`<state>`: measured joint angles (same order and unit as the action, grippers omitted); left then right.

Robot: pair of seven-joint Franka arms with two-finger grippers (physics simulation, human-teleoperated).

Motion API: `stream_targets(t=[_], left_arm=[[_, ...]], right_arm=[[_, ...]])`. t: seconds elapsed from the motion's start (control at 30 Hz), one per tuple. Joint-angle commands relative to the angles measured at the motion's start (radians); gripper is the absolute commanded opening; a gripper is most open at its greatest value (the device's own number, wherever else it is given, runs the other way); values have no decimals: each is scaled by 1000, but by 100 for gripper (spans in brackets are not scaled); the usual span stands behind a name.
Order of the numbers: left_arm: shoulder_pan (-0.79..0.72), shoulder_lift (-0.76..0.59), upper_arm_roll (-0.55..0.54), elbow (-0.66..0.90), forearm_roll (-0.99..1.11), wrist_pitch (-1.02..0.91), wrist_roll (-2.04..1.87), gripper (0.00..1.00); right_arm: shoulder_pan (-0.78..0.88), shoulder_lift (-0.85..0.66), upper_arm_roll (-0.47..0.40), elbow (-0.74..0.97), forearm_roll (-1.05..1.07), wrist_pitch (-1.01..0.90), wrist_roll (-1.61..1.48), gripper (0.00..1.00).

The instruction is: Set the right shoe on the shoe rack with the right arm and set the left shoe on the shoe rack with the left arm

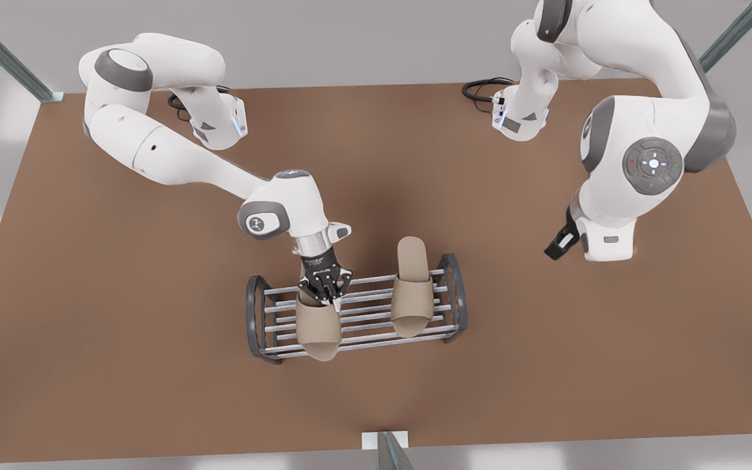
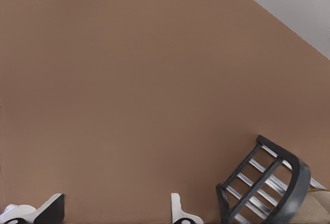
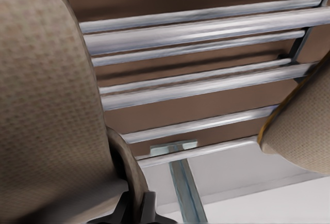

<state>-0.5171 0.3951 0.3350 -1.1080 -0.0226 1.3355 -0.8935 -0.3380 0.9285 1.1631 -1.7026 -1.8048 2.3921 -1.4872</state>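
The shoe rack (image 1: 271, 310) stands on the brown table near its front edge. My right gripper (image 1: 325, 287), on the arm at the front view's left, is shut on the strap edge of the tan right shoe (image 1: 317, 326), which lies on the rack's left half with its toe over the front bar. Up close, the right shoe (image 3: 46, 105) sits beside the rack bars (image 3: 196, 33), with the right gripper (image 3: 133, 211) at its edge. The left shoe (image 1: 412, 287) (image 3: 304, 126) rests on the rack's right half. My left gripper (image 1: 562, 241) (image 2: 116, 213) hangs open, right of the rack's end frame (image 2: 296, 182).
A metal post (image 1: 386, 450) (image 3: 183, 182) stands at the table's front edge just before the rack. Black cables (image 1: 480, 88) lie by the arm bases at the back. Bare table (image 1: 121, 326) spreads to both sides of the rack.
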Motion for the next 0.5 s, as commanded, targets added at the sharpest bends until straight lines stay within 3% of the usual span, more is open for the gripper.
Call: stream_targets(t=[0.0, 0.3, 0.4, 0.43, 0.47], left_arm=[[-1, -2, 1, 0, 12, -32, 894, 100], [-4, -7, -1, 0, 12, -35, 884, 100], [-4, -7, -1, 0, 12, -36, 884, 100], [-3, -7, -2, 0, 12, -36, 884, 100], [-3, -7, -2, 0, 12, -36, 884, 100]], right_arm=[[-1, 0, -5, -2, -25, -2, 163, 100], [-33, -34, 16, -54, 56, -2, 159, 100], [-160, -109, 184, -158, 177, -25, 159, 100], [-229, -126, 291, -186, 238, -76, 159, 100], [-233, -128, 423, -181, 312, -288, 165, 100]])
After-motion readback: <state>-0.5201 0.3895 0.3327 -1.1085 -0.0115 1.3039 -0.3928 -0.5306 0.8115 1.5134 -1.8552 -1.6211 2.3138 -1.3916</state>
